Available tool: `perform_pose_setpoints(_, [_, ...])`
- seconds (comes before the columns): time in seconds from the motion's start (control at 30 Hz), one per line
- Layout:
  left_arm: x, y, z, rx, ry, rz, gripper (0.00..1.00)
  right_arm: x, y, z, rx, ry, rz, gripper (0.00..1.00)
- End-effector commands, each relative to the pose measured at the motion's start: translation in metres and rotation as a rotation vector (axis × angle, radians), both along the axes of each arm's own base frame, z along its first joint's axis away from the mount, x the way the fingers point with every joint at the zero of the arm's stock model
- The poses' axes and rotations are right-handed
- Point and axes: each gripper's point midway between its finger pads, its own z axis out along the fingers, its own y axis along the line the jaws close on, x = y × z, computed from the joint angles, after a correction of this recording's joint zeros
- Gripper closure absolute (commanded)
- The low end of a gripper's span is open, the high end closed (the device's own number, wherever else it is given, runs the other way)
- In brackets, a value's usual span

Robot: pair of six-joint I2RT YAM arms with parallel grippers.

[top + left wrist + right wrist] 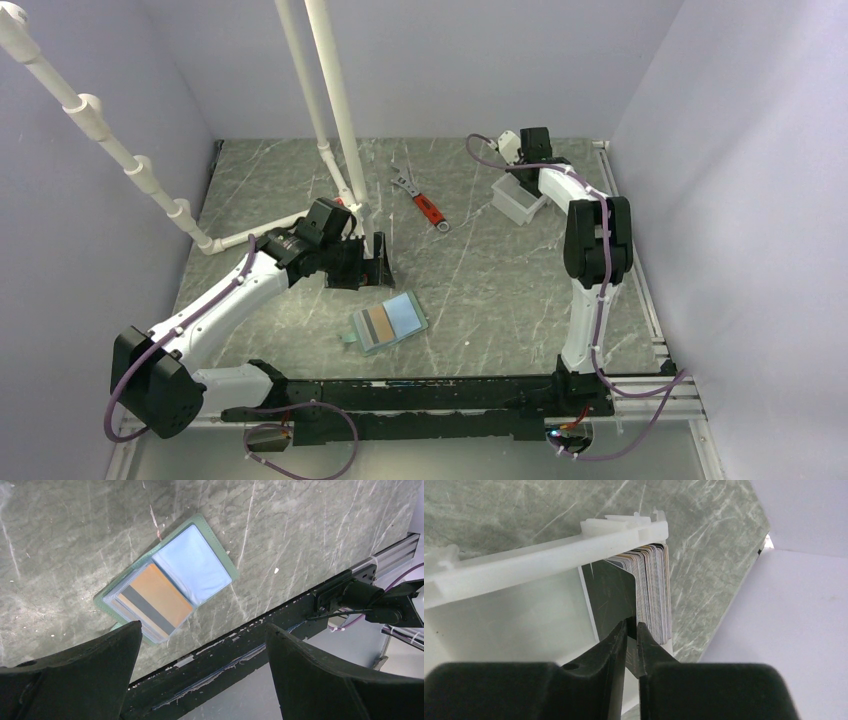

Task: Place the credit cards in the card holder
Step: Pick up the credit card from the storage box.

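The card holder [390, 322] lies open on the table at front centre. In the left wrist view the card holder [220, 560] shows a tan-brown credit card [155, 597] with a grey stripe in one half and an empty light blue plastic sleeve [192, 562] in the other. My left gripper [204, 626] hangs open just behind it, holding nothing; from above, the left gripper [366, 264] is apart from the wallet. My right gripper [632, 625] reaches into a white tub [549, 555], its jaws pinched on a dark card [611, 595] standing beside a stack of cards [654, 590].
The white tub [518, 200] stands at the back right under the right gripper [515, 170]. A red-handled wrench [425, 202] lies at back centre. White pipes [340, 110] rise at back left. A black rail [430, 395] runs along the near edge.
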Motion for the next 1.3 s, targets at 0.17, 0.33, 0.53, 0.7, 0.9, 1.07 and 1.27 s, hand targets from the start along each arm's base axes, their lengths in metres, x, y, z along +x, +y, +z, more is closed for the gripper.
perform_pose_setpoints(0.17, [0.000, -0.005, 0.011, -0.057, -0.028, -0.007, 0.01, 0.006, 0.002, 0.063, 0.024, -0.104, 0.000, 1.00])
perform_pose_setpoints(0.33, [-0.001, -0.007, 0.011, -0.065, -0.021, -0.012, 0.01, -0.001, 0.008, 0.062, 0.061, -0.080, 0.012, 1.00])
perform_pose_setpoints(0.53, [-0.003, -0.008, 0.010, -0.074, -0.013, -0.018, 0.01, -0.004, 0.014, 0.060, 0.098, -0.056, 0.024, 1.00])
perform_pose_setpoints(0.7, [-0.004, -0.007, 0.009, -0.071, -0.009, -0.014, 0.01, 0.004, 0.004, 0.089, 0.135, -0.162, -0.117, 1.00])
perform_pose_setpoints(0.9, [-0.002, -0.011, 0.006, -0.084, -0.001, -0.014, 0.01, -0.007, -0.021, 0.165, 0.354, -0.428, -0.665, 1.00])
perform_pose_setpoints(1.07, [-0.003, -0.014, 0.008, -0.100, 0.003, -0.017, 0.01, -0.032, -0.001, 0.169, 0.646, -0.397, -0.939, 1.00])
perform_pose_setpoints(1.27, [-0.007, -0.012, 0.009, -0.116, 0.003, -0.007, 0.01, -0.071, 0.023, 0.162, 0.869, -0.295, -1.114, 1.00])
